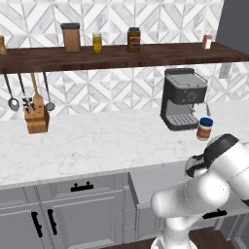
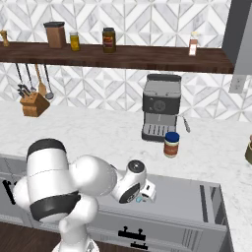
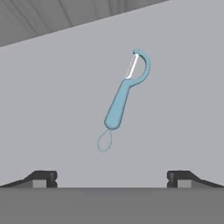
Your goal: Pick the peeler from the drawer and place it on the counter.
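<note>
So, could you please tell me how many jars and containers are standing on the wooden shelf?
5: a small wooden grinder at the far left, a tall brown canister, a small yellow jar, a dark jar, and a small white bottle at the right. More may sit beyond the frame.

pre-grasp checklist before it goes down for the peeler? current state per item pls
1. Drawer pulled out: ok, its pale inside is exposed below the counter edge.
2. Peeler in sight: ok, in the hand view it lies flat on the drawer floor, alone, above and between the fingertips.
3. Gripper open: ok, fingers stand wide apart, nothing between them.
4. Contact with peeler: none yet, a clear gap separates tips and handle.
5. Jaw line across the handle: only at an angle, the handle runs slanted in the hand view.
6. Drop spot on counter: ok, bare marble left of the coffee machine and jar.
</note>
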